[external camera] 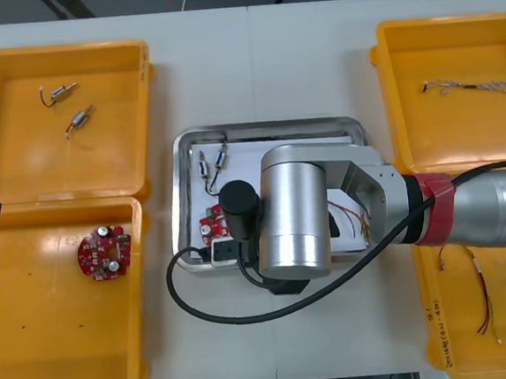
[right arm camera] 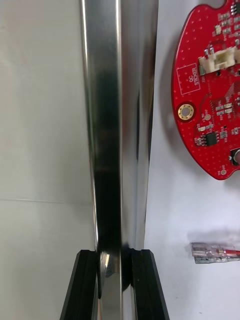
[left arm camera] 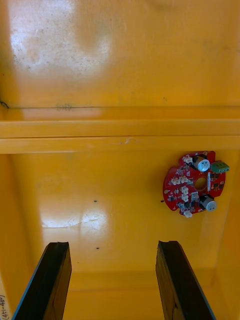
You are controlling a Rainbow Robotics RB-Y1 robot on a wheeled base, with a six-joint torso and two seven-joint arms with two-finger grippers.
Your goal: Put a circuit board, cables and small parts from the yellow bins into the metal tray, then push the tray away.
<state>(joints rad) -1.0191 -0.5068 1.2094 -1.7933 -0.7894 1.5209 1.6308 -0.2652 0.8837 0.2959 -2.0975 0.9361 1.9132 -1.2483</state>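
The right pincer (right arm camera: 115, 260) is clamping the shiny metal tray (right arm camera: 107, 125) by its rim.
Two round red circuit boards are showing: one board (right arm camera: 210, 95) inside the tray beside that rim, one board (left arm camera: 196, 183) in the yellow plastic bin (left arm camera: 100, 200) at the near left corner of the light desk (external camera: 224, 59), under the left pincer (left arm camera: 112, 246), its fingers spread.

Right claw (right arm camera: 115, 256) clamped on metal tray (right arm camera: 107, 125); left claw (left arm camera: 114, 246) spread.

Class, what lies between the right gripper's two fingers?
The shiny rim of the metal tray lies between the fingers of the right gripper, which are shut on it; the right wrist view shows this.
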